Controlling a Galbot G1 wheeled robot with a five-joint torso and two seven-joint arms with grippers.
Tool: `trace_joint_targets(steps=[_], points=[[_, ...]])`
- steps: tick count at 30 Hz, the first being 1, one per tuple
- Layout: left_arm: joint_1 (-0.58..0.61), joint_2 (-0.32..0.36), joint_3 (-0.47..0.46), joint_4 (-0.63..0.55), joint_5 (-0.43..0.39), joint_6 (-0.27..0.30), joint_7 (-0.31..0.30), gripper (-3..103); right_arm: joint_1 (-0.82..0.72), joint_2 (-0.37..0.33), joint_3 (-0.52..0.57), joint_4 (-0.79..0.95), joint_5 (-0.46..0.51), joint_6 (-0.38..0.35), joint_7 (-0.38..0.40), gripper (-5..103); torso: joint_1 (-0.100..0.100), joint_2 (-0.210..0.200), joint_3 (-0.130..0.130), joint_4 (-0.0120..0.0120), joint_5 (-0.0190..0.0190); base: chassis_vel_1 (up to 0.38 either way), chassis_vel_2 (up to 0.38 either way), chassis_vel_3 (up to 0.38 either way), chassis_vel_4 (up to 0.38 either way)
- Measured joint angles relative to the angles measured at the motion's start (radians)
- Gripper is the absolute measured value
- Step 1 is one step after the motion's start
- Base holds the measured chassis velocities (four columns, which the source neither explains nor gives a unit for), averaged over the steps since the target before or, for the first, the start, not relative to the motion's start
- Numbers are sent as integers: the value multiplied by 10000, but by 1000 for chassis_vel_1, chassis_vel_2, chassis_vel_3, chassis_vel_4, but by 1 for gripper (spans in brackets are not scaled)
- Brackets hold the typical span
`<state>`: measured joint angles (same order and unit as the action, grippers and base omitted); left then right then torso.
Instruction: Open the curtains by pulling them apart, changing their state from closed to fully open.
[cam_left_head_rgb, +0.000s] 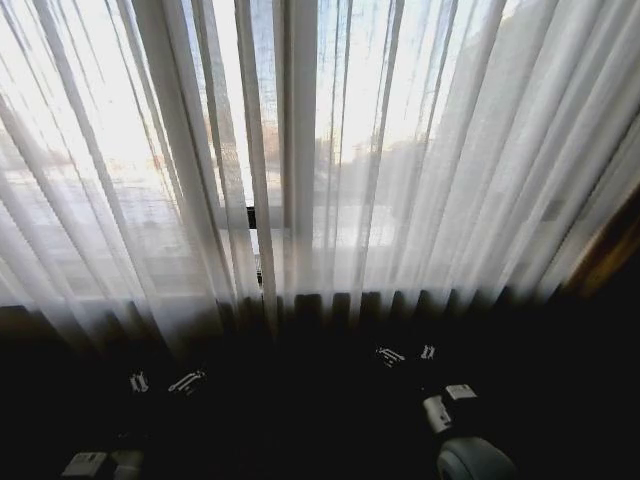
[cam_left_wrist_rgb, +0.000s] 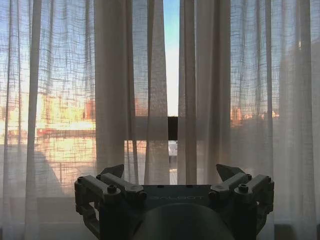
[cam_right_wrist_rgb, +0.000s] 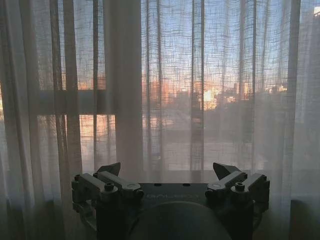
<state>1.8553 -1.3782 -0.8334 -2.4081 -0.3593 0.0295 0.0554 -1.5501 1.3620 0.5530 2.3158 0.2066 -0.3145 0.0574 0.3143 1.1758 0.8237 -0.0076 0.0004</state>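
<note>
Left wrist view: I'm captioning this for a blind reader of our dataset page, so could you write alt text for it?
Two sheer curtains hang almost closed, leaving a narrow gap that shows sky and a dark window frame bar. Below, short of the fabric, the left gripper has its jaws spread wide and empty. Sunlit buildings glow orange through the weave.

You face strong backlight through the curtains: in the head view, glare up top, foreground nearly black, and edges bowed by distortion.
</note>
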Motion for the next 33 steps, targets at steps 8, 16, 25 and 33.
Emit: trace_joint_targets(steps=[8, 16, 25, 33], points=[[-12, -13, 14, 2, 23, -14, 7, 100, -1, 11, -10, -25, -9, 41, -18, 100, -1, 1, -1, 0, -5, -12, 267, 12, -266], [38, -77, 38, -13, 65, -143, 49, 100, -20, 35, -12, -68, -8, 114, -22, 100, -4, 2, -2, -1, 0, 9, 259, -11, -246], [101, -125, 44, -49, 87, -238, 84, 100, -52, 47, -12, -78, -9, 191, -45, 100, -5, 3, -2, -1, -1, -88, 278, 76, -264], [92, -130, 50, -18, 88, -279, 110, 100, -65, 79, -85, -156, -210, 282, -114, 100, -5, 3, -2, -1, -2, -138, 293, 136, -299]])
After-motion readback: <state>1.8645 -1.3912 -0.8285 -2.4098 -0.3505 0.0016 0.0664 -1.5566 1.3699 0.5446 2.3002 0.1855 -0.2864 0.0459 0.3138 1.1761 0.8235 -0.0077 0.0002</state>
